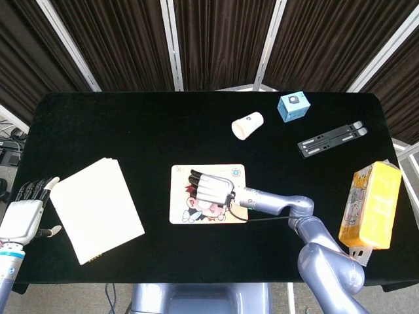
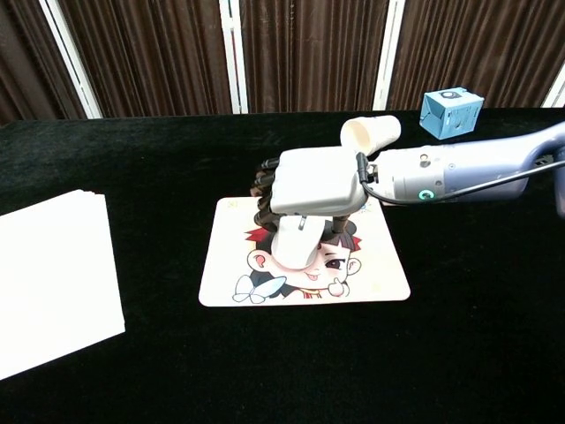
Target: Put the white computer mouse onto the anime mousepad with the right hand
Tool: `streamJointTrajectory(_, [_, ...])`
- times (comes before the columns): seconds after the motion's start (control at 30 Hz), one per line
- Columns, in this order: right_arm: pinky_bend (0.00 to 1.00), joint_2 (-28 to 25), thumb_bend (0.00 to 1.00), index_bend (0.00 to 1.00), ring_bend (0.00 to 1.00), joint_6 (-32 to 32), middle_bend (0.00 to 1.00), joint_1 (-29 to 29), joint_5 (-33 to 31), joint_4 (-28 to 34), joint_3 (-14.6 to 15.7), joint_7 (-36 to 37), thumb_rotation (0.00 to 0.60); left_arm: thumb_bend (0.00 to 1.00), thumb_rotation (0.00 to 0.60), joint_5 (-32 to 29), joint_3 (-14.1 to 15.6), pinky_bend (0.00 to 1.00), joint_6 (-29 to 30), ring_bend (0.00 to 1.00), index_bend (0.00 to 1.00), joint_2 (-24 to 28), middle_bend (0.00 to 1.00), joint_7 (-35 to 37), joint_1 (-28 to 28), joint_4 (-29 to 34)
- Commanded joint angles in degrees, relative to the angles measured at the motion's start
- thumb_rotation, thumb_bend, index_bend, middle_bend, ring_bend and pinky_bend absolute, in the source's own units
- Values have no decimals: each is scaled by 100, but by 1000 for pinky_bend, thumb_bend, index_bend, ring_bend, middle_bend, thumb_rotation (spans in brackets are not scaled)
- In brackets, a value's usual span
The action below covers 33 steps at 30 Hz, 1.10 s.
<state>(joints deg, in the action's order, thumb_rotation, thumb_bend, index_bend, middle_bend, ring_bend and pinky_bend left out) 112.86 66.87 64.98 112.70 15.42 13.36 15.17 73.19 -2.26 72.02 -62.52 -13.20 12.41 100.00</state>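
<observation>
The white computer mouse [image 2: 300,249] lies on the anime mousepad [image 2: 380,278], over the cartoon face. My right hand [image 2: 313,181] hovers just above the mouse's back end, palm down, with its dark fingers [image 2: 263,190] lifted and spread out to the left, off the mouse. In the head view the right hand [image 1: 211,190] covers the middle of the mousepad [image 1: 180,212] and hides most of the mouse. My left hand [image 1: 23,219] hangs at the table's left edge, fingers apart and holding nothing.
A stack of white paper [image 1: 98,209] lies at the left. A tipped paper cup [image 1: 247,125], a blue box [image 1: 293,106] and a black bracket [image 1: 332,139] sit at the back right. A yellow carton [image 1: 370,206] stands at the right edge.
</observation>
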Motion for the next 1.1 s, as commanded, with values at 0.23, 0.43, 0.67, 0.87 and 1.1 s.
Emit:
streamJointTrajectory(0.23, [0,-55,136,247,2,112,195,-53,-85,89,-12,-155,600,116,600,-35,-1,0,-11,0,0,-2,0,-48,11,12])
streamJointTrajectory(0.43, [0,-98,128,223,0,136,190,-95,-164,137,-51,-291,600,114,600,-49,-3,0,0,0,0,-8,0,-71,10,18])
streamJointTrajectory(0.67, [0,-242,128,220,0,37,176,-215,-362,159,-172,-673,600,116,600,-58,-4,0,12,0,0,-7,0,-73,8,19])
streamJointTrajectory(0.87, [0,-500,129,219,0,-53,160,-533,-789,261,-494,-1260,600,116,600,-44,-3,0,43,0,0,2,0,-49,-7,18])
streamJointTrajectory(1.1, [0,-1080,128,209,0,249,153,-1267,-1675,1288,-1181,-1713,600,116,600,65,11,0,114,0,0,2,0,8,-28,-1])
